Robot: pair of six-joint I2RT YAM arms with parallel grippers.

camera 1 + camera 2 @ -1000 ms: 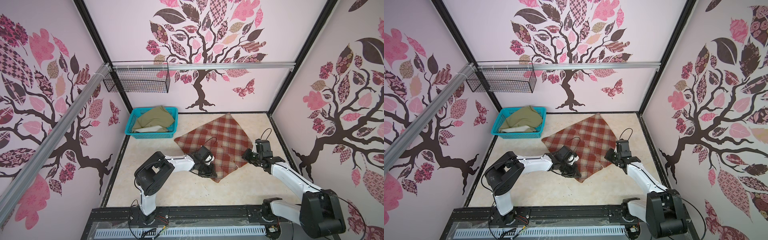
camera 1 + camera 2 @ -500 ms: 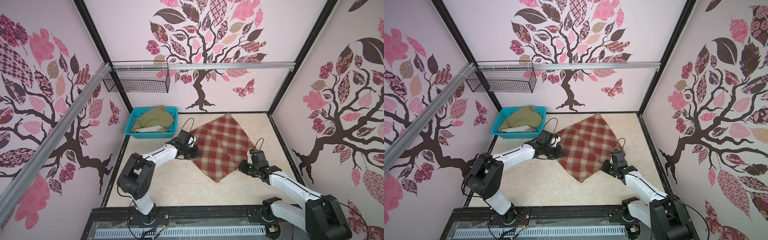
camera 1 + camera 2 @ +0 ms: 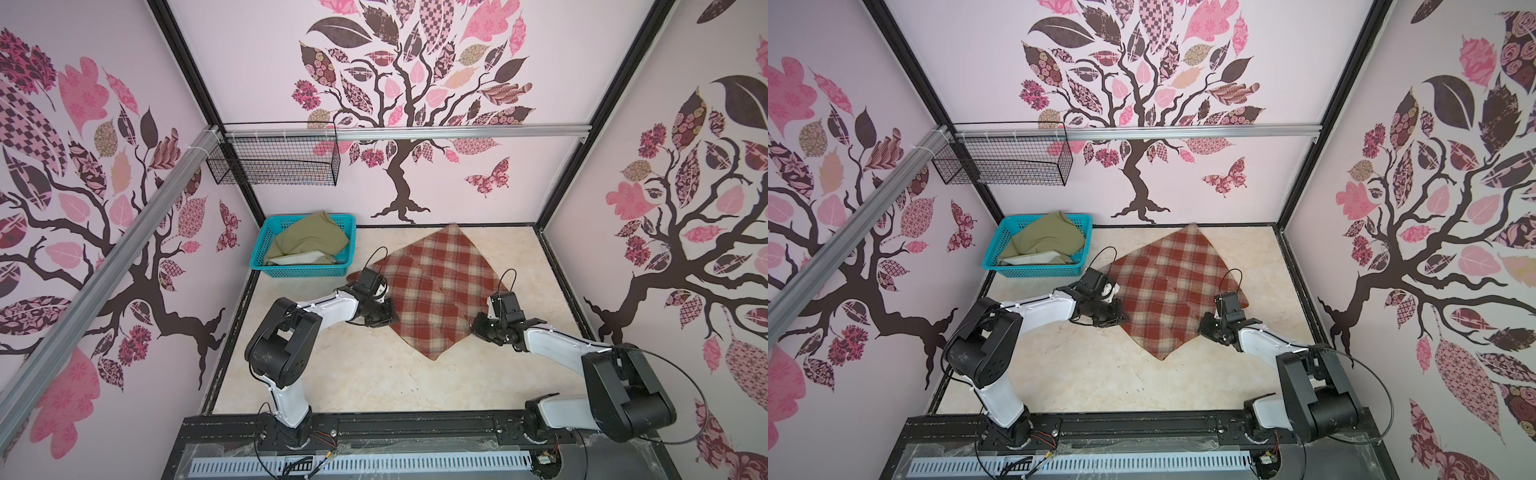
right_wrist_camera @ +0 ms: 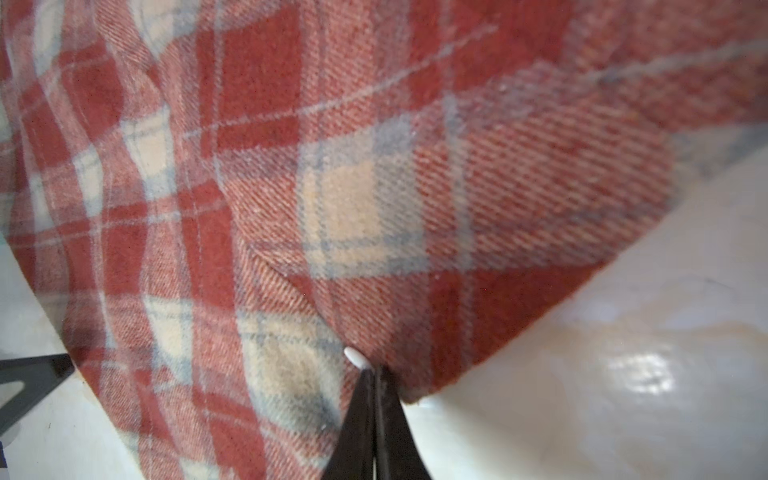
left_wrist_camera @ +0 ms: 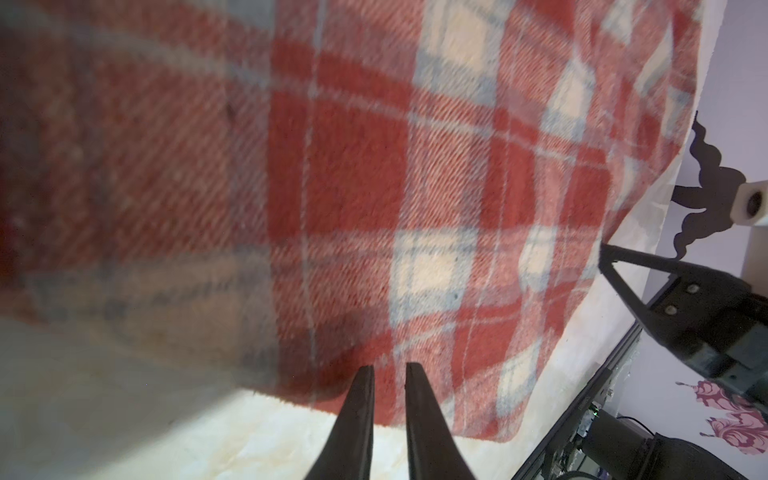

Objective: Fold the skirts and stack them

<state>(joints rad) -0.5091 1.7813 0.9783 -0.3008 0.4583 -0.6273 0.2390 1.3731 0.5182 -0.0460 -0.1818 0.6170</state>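
The rust-red and cream plaid skirt lies spread as a diamond on the pale table. My left gripper is at its near-left edge; in the left wrist view the jaws stand narrow with the cloth's border between them. My right gripper is at the near-right edge. In the right wrist view its tips pinch the fabric, which rises in folds to them. The olive-green skirt lies crumpled in the basket.
The turquoise plastic basket stands at the table's far-left corner, close to the plaid skirt's left point. A black wire basket hangs from a metal rail on the back wall. Patterned walls close in three sides.
My left gripper went from near the skirt's near corner out along its near-left edge. My right gripper slid nearer and inward along the right edge. The skirt shifted slightly.
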